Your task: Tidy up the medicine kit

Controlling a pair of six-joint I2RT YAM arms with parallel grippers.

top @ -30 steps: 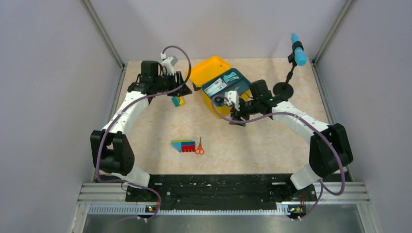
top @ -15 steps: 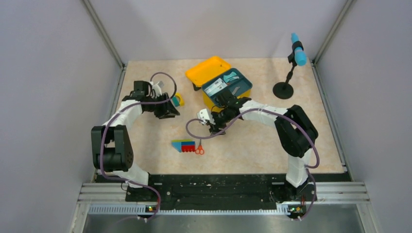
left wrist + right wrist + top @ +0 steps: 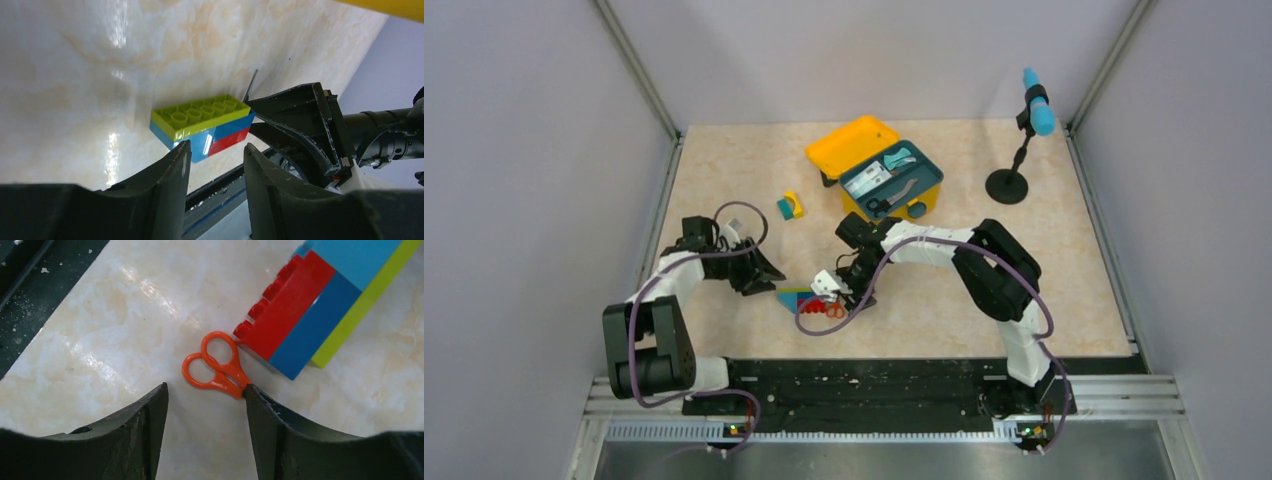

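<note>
The yellow medicine kit (image 3: 860, 138) stands open at the back, its teal tray (image 3: 890, 177) holding several tools. Small orange scissors (image 3: 835, 311) lie against a multicoloured block stack (image 3: 798, 299) near the table's front; both show in the right wrist view, scissors (image 3: 216, 369) and stack (image 3: 320, 305). My right gripper (image 3: 849, 298) is open and empty, low over the scissors, its right fingertip (image 3: 252, 395) beside the handles. My left gripper (image 3: 769, 276) is open and empty, just left of the stack (image 3: 202, 124), facing the right gripper (image 3: 300, 125).
A small yellow and teal block (image 3: 790, 206) lies left of the kit. A black stand with a blue-tipped rod (image 3: 1024, 130) is at the back right. Grey walls (image 3: 544, 200) close both sides.
Both arms swung from the back toward the front centre. The right gripper left the kit and came down over the scissors. The left gripper left the small block and came beside the stack.
</note>
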